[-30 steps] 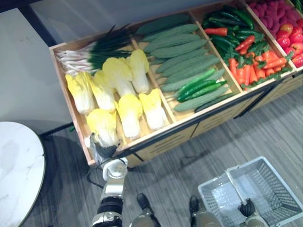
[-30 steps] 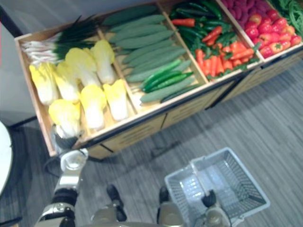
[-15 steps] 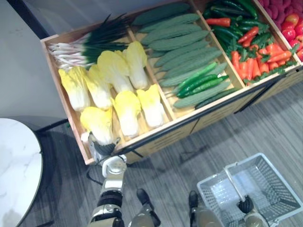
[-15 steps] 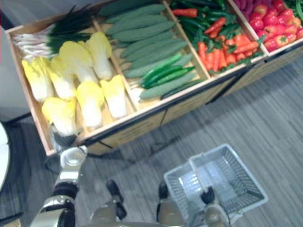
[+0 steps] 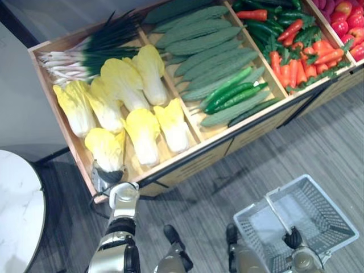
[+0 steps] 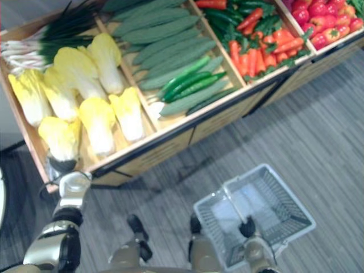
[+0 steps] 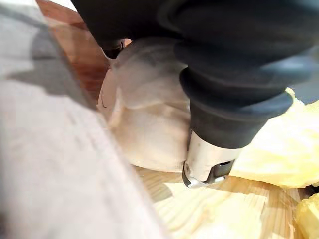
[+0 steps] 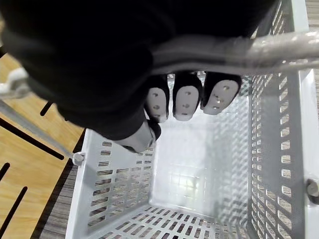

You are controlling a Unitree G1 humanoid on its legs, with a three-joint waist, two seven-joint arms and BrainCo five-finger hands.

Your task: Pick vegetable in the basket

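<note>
Several yellow cabbages lie in the left compartment of the wooden crate [image 5: 200, 154]. My left hand [image 5: 107, 176] sits at the crate's front left corner, against the pale base of the nearest cabbage [image 5: 105, 149]. In the left wrist view that base [image 7: 144, 124] lies right by the hand's dark cover [image 7: 234, 94]. My right hand [image 5: 292, 238] is shut on the handle [image 8: 259, 49] of an empty grey plastic basket [image 5: 335, 200], which hangs low at the right above the floor.
Spring onions [image 5: 85, 54] lie at the crate's back left. Long green gourds and cucumbers [image 5: 216, 62] fill the middle compartment, and carrots and chillies [image 5: 296, 51] the one to its right. Red tomatoes [image 5: 352, 28] are at the far right. A round white table [image 5: 17, 216] stands at the left.
The camera has moved, so the whole scene has shifted left. My left hand stays at the nearest cabbage's base. The right hand still holds the basket.
</note>
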